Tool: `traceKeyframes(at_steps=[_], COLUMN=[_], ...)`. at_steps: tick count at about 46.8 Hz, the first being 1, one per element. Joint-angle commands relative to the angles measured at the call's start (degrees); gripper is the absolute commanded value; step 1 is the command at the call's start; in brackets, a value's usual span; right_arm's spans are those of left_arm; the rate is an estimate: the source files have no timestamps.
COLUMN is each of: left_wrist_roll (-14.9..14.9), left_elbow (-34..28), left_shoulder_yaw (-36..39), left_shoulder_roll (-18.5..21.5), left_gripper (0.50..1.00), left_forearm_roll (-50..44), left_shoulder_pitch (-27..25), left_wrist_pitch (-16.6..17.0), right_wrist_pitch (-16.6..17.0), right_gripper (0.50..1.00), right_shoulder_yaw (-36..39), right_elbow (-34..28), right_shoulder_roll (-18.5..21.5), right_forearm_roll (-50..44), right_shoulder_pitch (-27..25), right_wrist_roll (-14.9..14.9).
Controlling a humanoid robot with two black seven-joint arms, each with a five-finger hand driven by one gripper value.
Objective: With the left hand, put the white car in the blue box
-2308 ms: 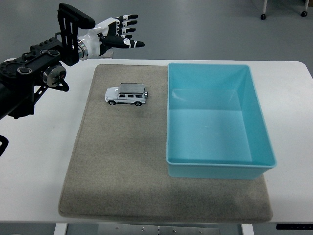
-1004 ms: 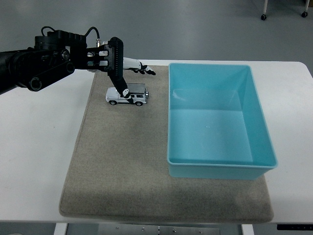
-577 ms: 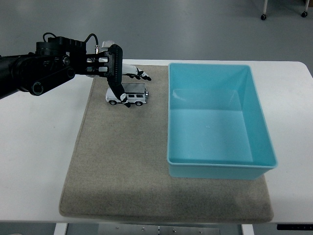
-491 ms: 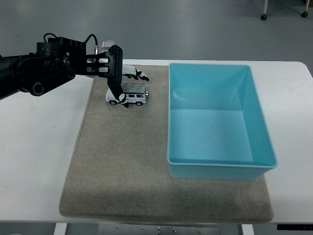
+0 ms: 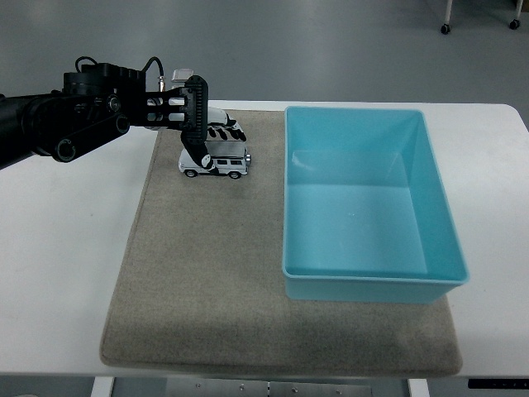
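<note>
Nearest us we see the white bench (image 5: 66, 281), its front edge running along the bottom, and on it a grey-brown mat (image 5: 207, 281) whose near half lies bare. On the right of the mat stands the blue box (image 5: 446, 223), open-topped, with only its pale floor showing inside; its left wall runs close beside the mat's middle strip. Farther back, toward the mat's far left corner, the white car (image 5: 215, 162) sits on its wheels, side-on to us, well apart from the box wall, with bare mat between the two. Our left hand (image 5: 211, 136) comes in from the left on its black arm and is down over the car: the fingers (image 5: 227, 131) curl over the roof from the far side and a dark thumb reaches down the near side by the front wheel, so they are closed about the car, which rests on the mat. Beyond the bench's far edge lies plain grey floor, with castor wheels at the top right.
</note>
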Motion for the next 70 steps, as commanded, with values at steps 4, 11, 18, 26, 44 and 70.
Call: traceKeyframes(at_steps=[4,11,18,26,44,70], left_wrist_roll=[0.0,0.1,0.1,0.1,-0.1,-0.7], left_elbow=[0.0,0.2,0.1,-0.1,0.2,-0.3], left_shoulder_yaw=[0.0,0.1,0.2,0.1,-1.2,-6.8], left_shoulder_roll=[0.0,-0.3,-0.3,-0.3,-0.1,0.5], left_gripper=[0.776,0.583,0.500,0.500,0.500,0.500], left_forearm_roll=[0.0,0.0,0.5,0.6,-0.5,-0.1], left_shoulder_pitch=[0.0,0.0,0.1,0.0,-1.2,-6.2], left_wrist_pitch=[0.2,1.1,1.6,1.9,2.0,2.1], right_wrist_pitch=[-0.1,0.0,0.0,-0.1,-0.1,0.0], right_gripper=[0.936,0.936,0.936,0.936,0.936,0.936], right_shoulder_yaw=[0.0,0.0,0.0,0.0,0.0,0.0], right_elbow=[0.0,0.0,0.0,0.0,0.0,0.0], right_shoulder_roll=[0.0,0.0,0.0,0.0,0.0,0.0], right_forearm_roll=[0.0,0.0,0.0,0.0,0.0,0.0], right_shoulder_pitch=[0.0,0.0,0.0,0.0,0.0,0.0], right_wrist_roll=[0.0,0.0,0.0,0.0,0.0,0.0])
